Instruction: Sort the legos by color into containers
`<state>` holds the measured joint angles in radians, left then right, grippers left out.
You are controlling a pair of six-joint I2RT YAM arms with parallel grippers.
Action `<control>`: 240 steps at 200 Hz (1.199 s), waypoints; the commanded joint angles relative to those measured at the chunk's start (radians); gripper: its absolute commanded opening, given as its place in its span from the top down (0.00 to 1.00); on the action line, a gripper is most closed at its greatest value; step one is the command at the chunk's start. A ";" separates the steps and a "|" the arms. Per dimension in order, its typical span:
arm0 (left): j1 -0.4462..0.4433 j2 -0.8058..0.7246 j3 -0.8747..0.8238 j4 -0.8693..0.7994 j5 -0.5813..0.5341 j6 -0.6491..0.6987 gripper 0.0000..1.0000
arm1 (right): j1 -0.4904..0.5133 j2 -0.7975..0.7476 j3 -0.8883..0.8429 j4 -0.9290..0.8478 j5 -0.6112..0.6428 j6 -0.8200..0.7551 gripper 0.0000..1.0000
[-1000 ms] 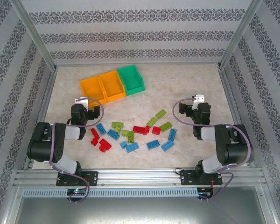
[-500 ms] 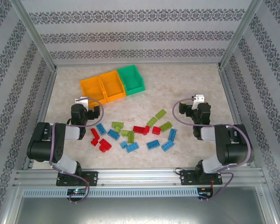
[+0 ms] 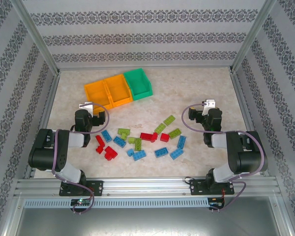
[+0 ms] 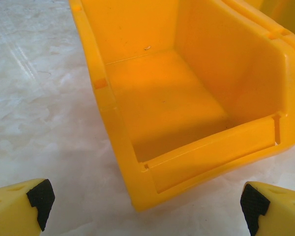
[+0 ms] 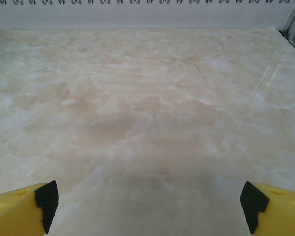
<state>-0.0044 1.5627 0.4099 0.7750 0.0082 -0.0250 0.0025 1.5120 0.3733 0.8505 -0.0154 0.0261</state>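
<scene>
Red, blue and lime green legos lie scattered on the marble table between the two arms: a red cluster (image 3: 104, 147) at the left, blue bricks (image 3: 136, 154) near the front, green ones (image 3: 164, 124) toward the right. Three containers stand in a row at the back left: two orange bins (image 3: 97, 94) (image 3: 118, 90) and a green bin (image 3: 139, 82), all empty. My left gripper (image 3: 91, 114) (image 4: 145, 202) is open, facing the near corner of an empty orange bin (image 4: 177, 98). Over bare table, my right gripper (image 3: 201, 112) (image 5: 148, 201) is open with nothing between its fingers.
Patterned walls and aluminium posts (image 3: 39, 44) enclose the table on three sides. A metal rail (image 3: 147, 186) runs along the near edge where the arm bases are bolted. Bare marble (image 5: 147, 98) stretches ahead of the right gripper to the back wall.
</scene>
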 commanded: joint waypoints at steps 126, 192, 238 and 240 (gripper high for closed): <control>0.013 0.009 0.743 -1.211 -0.120 -0.345 0.01 | 0.008 -0.004 0.015 0.035 0.009 -0.006 0.02; 0.025 0.215 0.871 -1.296 -0.098 -0.424 0.13 | 0.008 -0.004 0.014 0.035 0.011 -0.007 0.02; 0.040 0.291 0.899 -1.287 -0.061 -0.417 0.40 | 0.007 -0.005 0.013 0.036 0.011 -0.008 0.02; 0.040 0.296 0.902 -1.287 -0.060 -0.414 0.41 | 0.008 -0.005 0.013 0.036 0.010 -0.007 0.02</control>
<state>0.0189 1.8252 1.2747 -0.4789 -0.0738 -0.4355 0.0025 1.5120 0.3733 0.8509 -0.0154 0.0261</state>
